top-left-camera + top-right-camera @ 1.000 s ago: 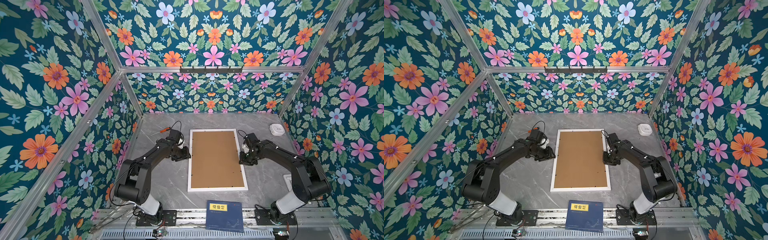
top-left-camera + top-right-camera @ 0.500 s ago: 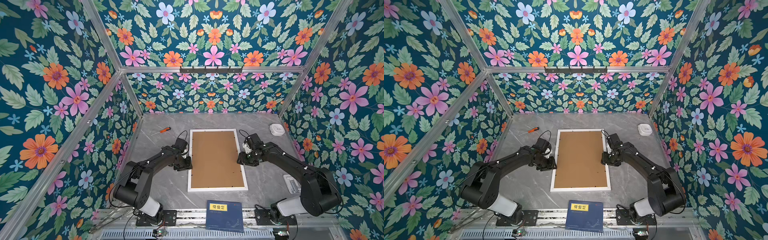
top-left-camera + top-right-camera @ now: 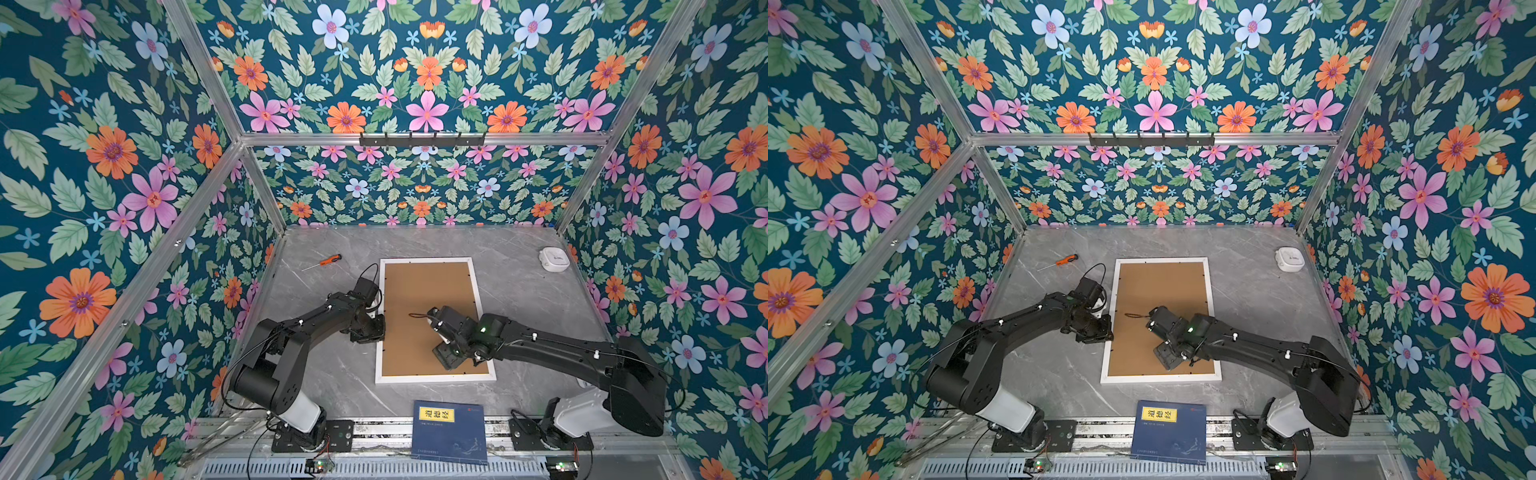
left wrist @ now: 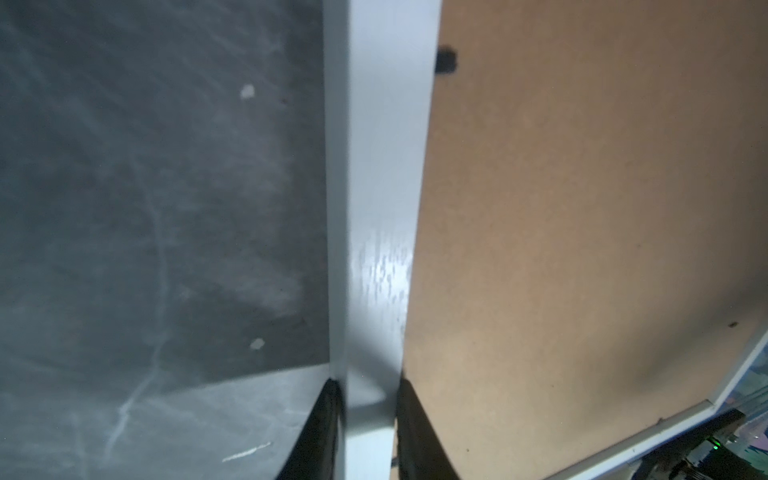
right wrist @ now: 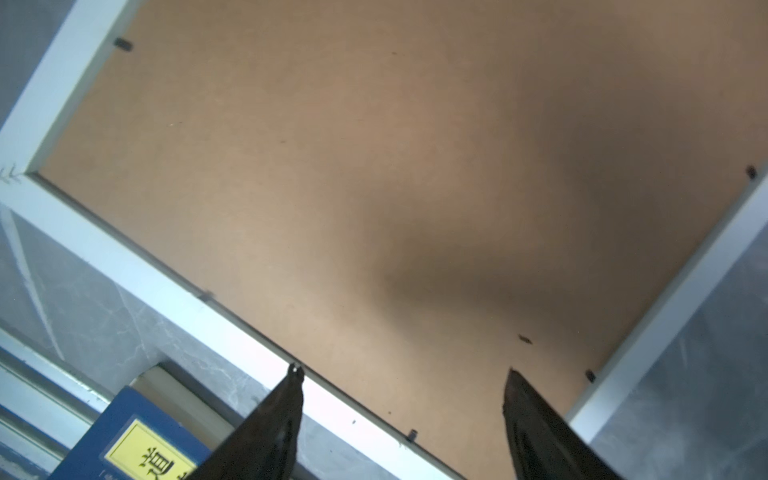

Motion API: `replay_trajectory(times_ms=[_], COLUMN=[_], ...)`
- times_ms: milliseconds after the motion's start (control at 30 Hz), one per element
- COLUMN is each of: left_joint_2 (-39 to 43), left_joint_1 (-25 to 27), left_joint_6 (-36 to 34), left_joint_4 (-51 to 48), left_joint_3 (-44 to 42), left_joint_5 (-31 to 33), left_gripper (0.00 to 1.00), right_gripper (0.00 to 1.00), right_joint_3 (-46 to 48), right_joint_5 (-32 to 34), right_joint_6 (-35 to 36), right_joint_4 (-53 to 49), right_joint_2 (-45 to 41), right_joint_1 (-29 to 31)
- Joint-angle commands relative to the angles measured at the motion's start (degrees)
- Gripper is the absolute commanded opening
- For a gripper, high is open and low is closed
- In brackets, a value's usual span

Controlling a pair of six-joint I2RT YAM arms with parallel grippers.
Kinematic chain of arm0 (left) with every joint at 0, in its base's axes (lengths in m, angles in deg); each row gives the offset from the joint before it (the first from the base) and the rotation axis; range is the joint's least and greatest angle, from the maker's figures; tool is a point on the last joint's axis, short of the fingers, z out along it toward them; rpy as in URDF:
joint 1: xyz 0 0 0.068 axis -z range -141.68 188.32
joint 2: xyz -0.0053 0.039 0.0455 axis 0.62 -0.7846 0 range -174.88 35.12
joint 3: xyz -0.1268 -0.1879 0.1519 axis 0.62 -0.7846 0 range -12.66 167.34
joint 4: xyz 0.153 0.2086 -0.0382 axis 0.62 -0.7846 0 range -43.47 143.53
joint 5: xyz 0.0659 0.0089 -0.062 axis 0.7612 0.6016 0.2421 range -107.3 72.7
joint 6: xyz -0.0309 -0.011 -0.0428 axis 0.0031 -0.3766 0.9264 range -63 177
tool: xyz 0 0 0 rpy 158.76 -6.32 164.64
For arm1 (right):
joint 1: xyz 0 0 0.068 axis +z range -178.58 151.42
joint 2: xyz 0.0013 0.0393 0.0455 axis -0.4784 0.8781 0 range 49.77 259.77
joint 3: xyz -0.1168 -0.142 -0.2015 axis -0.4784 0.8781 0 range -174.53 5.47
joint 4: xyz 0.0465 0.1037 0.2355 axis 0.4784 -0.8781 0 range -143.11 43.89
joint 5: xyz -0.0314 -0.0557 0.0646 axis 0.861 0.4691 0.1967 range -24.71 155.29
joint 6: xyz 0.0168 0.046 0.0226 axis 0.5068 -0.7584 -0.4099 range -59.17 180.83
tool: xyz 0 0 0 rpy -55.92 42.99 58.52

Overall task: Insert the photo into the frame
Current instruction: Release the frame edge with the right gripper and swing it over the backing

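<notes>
**Left gripper** point(image 4: 368, 399): the jaws are narrow and closed on a white rail of the frame point(image 4: 374, 208). One dark finger point(image 4: 322, 428) lies against the rail's outer edge and the other against its inner edge, with the rail filling the gap between them. In both top views this grip point(image 3: 377, 332) sits about midway along the long rail on the left arm's side.

**Right gripper** point(image 5: 401, 399): the jaws stand wide apart and hold nothing. The fingertips point(image 5: 293, 386) hover above the near short rail and the brown backing board point(image 5: 332, 166). In a top view the gripper point(image 3: 1168, 358) hangs over the board's near right part.

**Frame** point(image 3: 432, 378): it lies flat at the middle of the grey marbled table point(image 3: 519, 270), back side up. The backing board point(image 3: 424, 291) fills its opening. Small black tabs point(image 4: 446, 60) sit along the inner edge of the rails.

**Surroundings:**
- A dark blue book point(image 3: 451, 432) with a yellow label lies at the near table edge, just beyond the frame's near rail.
- An orange-handled screwdriver point(image 3: 328, 261) rests at the far left, well apart from the frame.
- A small white device point(image 3: 555, 259) sits at the far right.
</notes>
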Motion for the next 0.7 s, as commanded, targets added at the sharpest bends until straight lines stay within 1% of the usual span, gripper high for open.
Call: replay_trajectory(times_ms=[0,67,167,400,533,600,667], left_joint_2=[-0.4,-0.3,-0.2,-0.4,-0.9,-1.0,-0.9], left_joint_1=[-0.1,-0.1,-0.1,-0.1,-0.1,-0.1,-0.1], left_joint_6=[0.4,0.4,0.3,0.4,0.3,0.2,0.1], left_joint_4=[-0.8,-0.8,-0.9,-0.8,-0.8,-1.0,-1.1], left_joint_3=[0.0,0.1,-0.1,-0.2,0.0,0.1,0.1], left_joint_5=[3.4,3.4,3.4,3.5,3.2,3.2,3.3], left_gripper=[0.25,0.25,0.25,0.24,0.24,0.24,0.24], right_gripper=[0.77,0.78,0.8,0.81,0.81,0.81,0.81], right_joint_3=[-1.6,-1.7,-2.6,-4.2,-5.0,-4.9,-4.8], right_joint_5=[2.3,1.2,-0.6,-3.1,-6.2,-6.1,-5.5], right_joint_6=[3.6,5.2,6.6,8.5,9.0,9.0,9.0], right_joint_4=[1.9,3.7,4.4,5.4,5.8,6.0,5.8], right_joint_2=[2.1,3.1,5.1,8.3,9.3,9.3,11.6], right_joint_1=[3.0,4.9,5.9,6.2,6.3,6.3,6.3])
